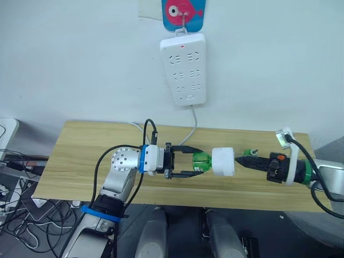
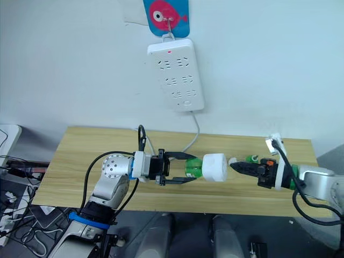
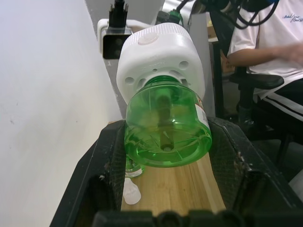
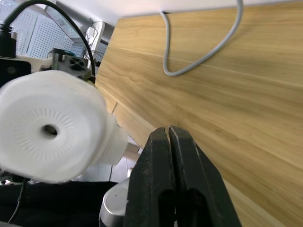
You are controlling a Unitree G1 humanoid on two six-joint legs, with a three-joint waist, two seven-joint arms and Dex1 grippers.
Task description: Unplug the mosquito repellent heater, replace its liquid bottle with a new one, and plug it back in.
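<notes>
1. Presently the left gripper (image 1: 194, 164) is clamped on the green liquid bottle (image 1: 201, 163), one black finger on each side of it, above the wooden table (image 1: 80, 156).
2. Screwed onto that bottle is the mosquito repellent heater (image 1: 223, 161), a white rounded unit held in the air between the two arms, its vented face turned toward the right gripper (image 1: 240, 160).
3. Seen from the right wrist, the round vent hole (image 4: 49, 130) sits in the middle of the heater's ribbed face.
4. The right gripper has its two fingers pressed together on nothing, their tip just beside the heater's face; whether it touches cannot be told.
5. A second small green bottle (image 1: 248, 152) lies on the table behind the right gripper's fingers, near the back edge.
6. In the left wrist view, a small white cap (image 3: 131, 194) and part of another green bottle (image 3: 134, 167) lie on the table under the held bottle.
7. A white power strip (image 1: 184, 69) hangs on the wall above the table, under a blue card with a pink fish (image 1: 183, 12); its sockets are free.
8. Its grey cord (image 1: 192, 126) runs down onto the tabletop behind the heater.
9. A person in a white shirt (image 3: 277, 33) sits beyond the table's far end.
</notes>
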